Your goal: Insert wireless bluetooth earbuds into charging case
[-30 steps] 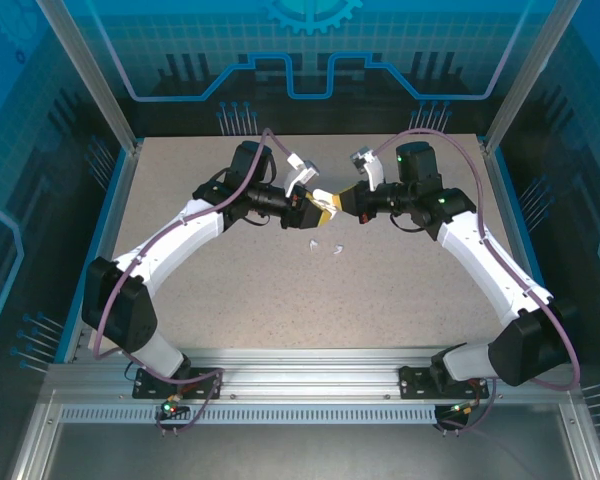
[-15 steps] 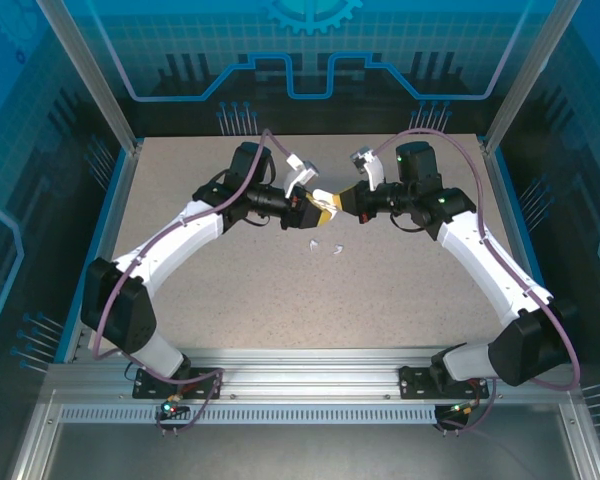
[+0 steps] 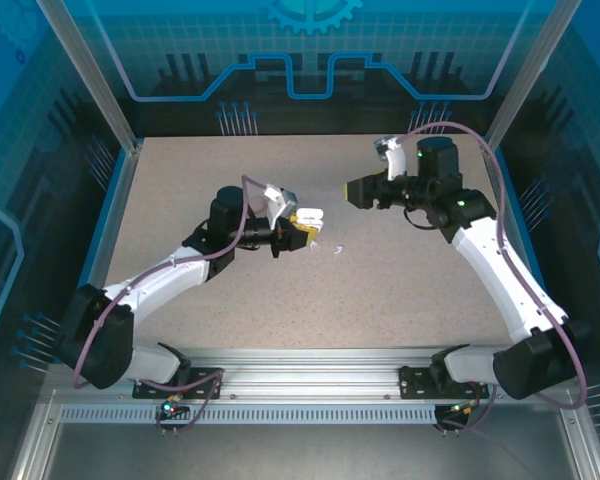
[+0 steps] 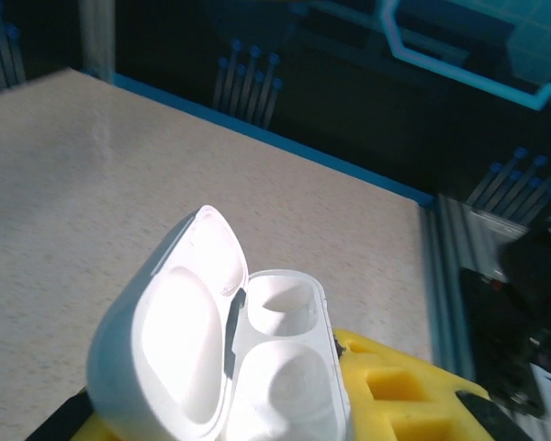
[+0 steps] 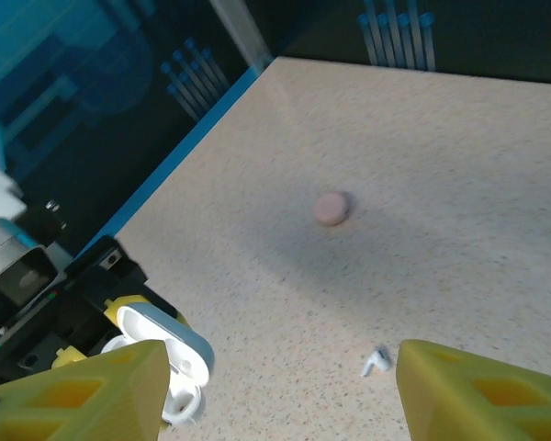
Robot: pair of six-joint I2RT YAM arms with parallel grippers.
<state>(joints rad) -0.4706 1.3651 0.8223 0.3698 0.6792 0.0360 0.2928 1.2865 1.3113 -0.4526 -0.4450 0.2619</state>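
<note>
Charging case: a small glossy white plastic charging case [image 3: 308, 215] with rounded corners, held off the speckled beige table [image 3: 230, 170] near its middle.
Left gripper: the left gripper [image 3: 302, 222] is clamped on the case body, with a yellow finger [image 4: 399, 395] against its side.
Case lid: the rounded lid [image 4: 165, 344] is swung fully open, to the left in the left wrist view.
Case direction: both wells [image 4: 285, 303] are empty and face up towards the wrist camera. They sit one behind the other, so the body's long axis runs away from that camera.
Right gripper: the right gripper [image 3: 355, 190] hangs above the table, apart from the case, with its yellow fingers [image 5: 477, 395] spread wide and nothing between them.
Earbud: a tiny white earbud [image 5: 377, 361] lies on the table [image 5: 459, 165] just beside the case [image 5: 165, 354], at its right in the overhead view [image 3: 337, 248]. Which way its stem points is too small to tell.
Pinkish piece: a small round pinkish piece [image 5: 331, 209] lies on the table, apart from the earbud.
</note>
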